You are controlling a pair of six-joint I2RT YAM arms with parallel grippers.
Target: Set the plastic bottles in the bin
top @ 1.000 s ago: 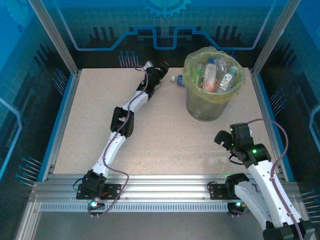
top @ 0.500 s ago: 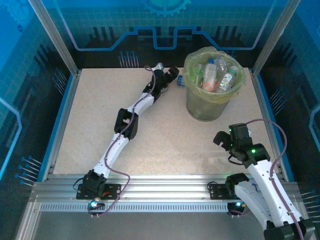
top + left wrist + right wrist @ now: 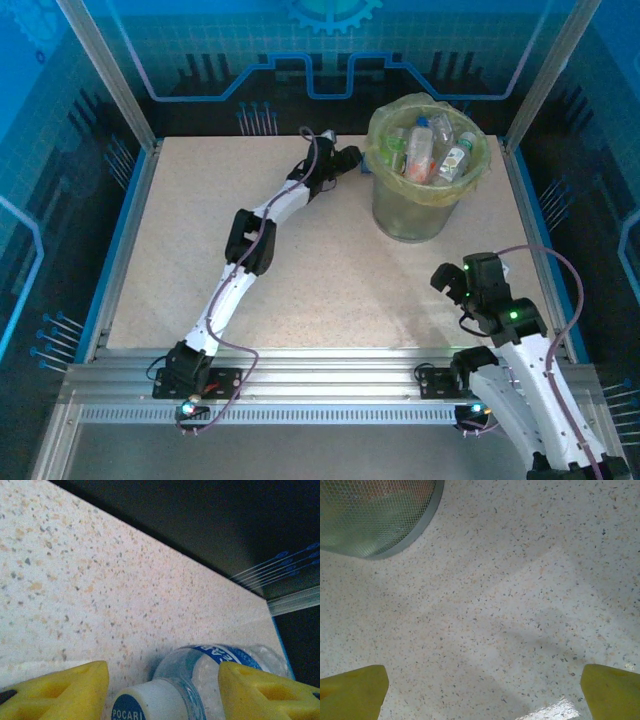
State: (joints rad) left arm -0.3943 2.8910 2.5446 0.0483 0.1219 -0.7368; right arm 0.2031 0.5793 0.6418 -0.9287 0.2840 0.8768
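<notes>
My left gripper [image 3: 163, 695] straddles a blue-labelled bottle [image 3: 200, 667] lying on the table [image 3: 100, 580] beside the bin [image 3: 425, 215], not yet clenched, a gap showing at one side; other bottles [image 3: 425, 150] sit in the bin. My right gripper [image 3: 482, 695] hangs spread wide over the table.

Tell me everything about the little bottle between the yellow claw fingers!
The bottle is clear plastic, with a blue label bearing white letters and a white cap whose blue top reads POCARI. It seems to lie on its side on the speckled table, cap toward the camera, near the table's far edge. The left claw straddles it. One yellow finger sits right against its side, while a gap shows at the other.
</notes>
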